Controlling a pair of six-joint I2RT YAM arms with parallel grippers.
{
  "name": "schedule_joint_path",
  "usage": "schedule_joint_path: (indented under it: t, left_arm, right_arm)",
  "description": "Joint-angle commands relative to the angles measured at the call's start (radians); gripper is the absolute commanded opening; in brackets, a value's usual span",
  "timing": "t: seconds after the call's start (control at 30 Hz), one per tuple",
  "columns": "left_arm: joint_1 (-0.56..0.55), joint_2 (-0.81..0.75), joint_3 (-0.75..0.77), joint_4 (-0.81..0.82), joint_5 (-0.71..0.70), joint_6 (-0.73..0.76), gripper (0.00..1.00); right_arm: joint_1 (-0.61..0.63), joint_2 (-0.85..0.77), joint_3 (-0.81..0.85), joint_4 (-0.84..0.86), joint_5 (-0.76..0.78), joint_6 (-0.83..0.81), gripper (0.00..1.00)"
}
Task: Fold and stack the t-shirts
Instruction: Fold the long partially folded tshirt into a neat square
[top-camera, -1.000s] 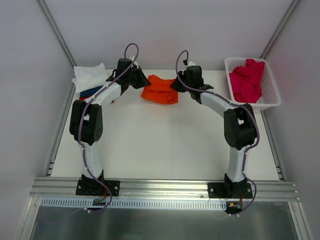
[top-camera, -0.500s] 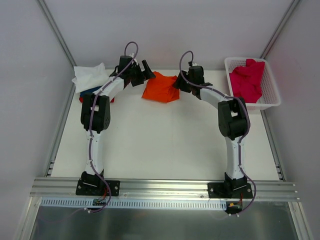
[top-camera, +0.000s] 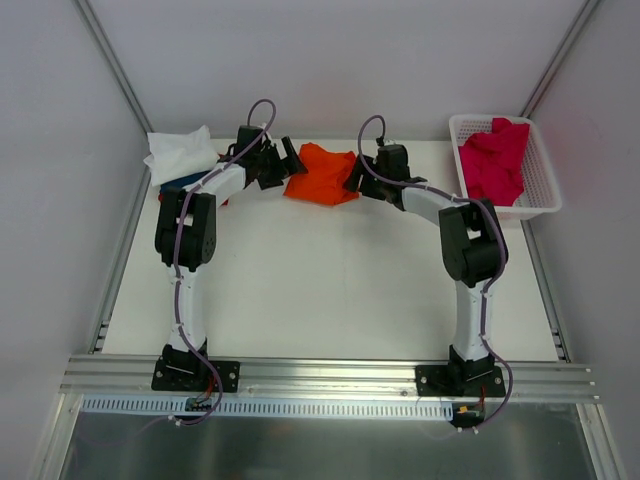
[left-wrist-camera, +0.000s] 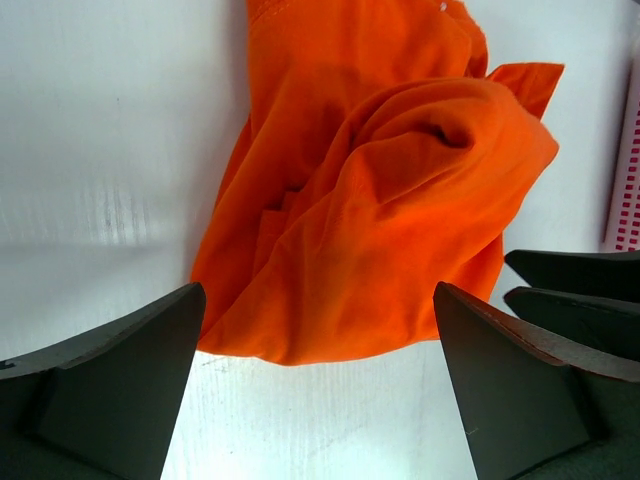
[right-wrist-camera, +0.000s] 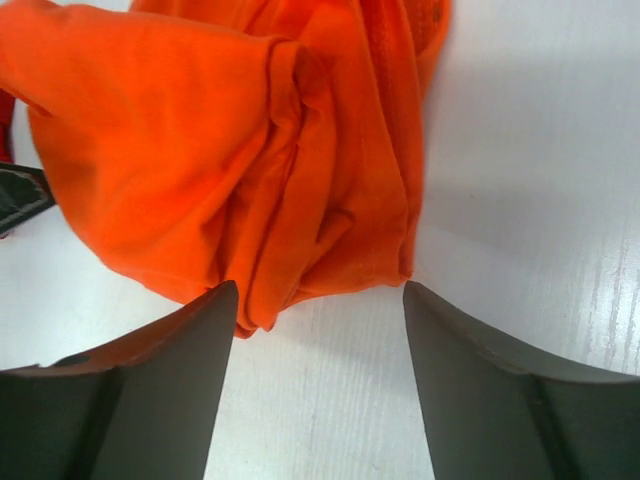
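the white worktop carries everything, with both arms reaching toward its far edge. at the far right corner stands a white lattice basket, and a crimson-pink t-shirt is heaped inside it, rising above the rim. the orange t-shirt lies bunched and creased at the far middle of the worktop, between the two arms. at the far left corner a white t-shirt lies rumpled on top of a dark blue t-shirt, with a sliver of a red t-shirt showing under them.

the left claw sits at the orange t-shirt's left side with its fingers spread wide; the cloth's edge lies between the tips and nothing is gripped. the right claw sits at the opposite side, its fingers also apart, the bunched hem just at the tips and not pinched. whether the left finger touches the cloth is unclear.
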Motion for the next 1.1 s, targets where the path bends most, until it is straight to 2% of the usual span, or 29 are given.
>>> schedule_joint_path:
  t: [0.0,0.23,0.43,0.6,0.73,0.97,1.07]
  left_arm:
    - [0.008,-0.066,-0.018,0.016,-0.001,0.035,0.99]
    - [0.033,0.005,0.049,0.016,0.029,0.026,0.99]
    - [0.077,0.127,0.161,0.025,0.119,-0.03,0.99]
    - [0.08,0.167,0.209,0.036,0.137,-0.053,0.99]
    - [0.08,0.172,0.22,0.079,0.137,-0.075,0.99]
    - [0.08,0.27,0.342,0.077,0.173,-0.127,0.99]
    - [0.08,0.265,0.309,0.077,0.18,-0.132,0.99]
  right_arm:
    - [0.005,-0.084,-0.007,0.032,-0.029,-0.021,0.73]
    - [-0.004,-0.096,-0.024,0.012,-0.048,-0.044,0.75]
    - [-0.006,-0.185,-0.093,0.042,-0.088,-0.058,0.75]
    - [-0.006,-0.263,-0.128,0.056,-0.108,-0.07,0.75]
    - [-0.01,-0.271,-0.131,0.058,-0.111,-0.069,0.75]
    - [-0.009,-0.271,-0.145,0.062,-0.114,-0.058,0.74]
    - [-0.012,-0.268,-0.157,0.064,-0.109,-0.061,0.74]
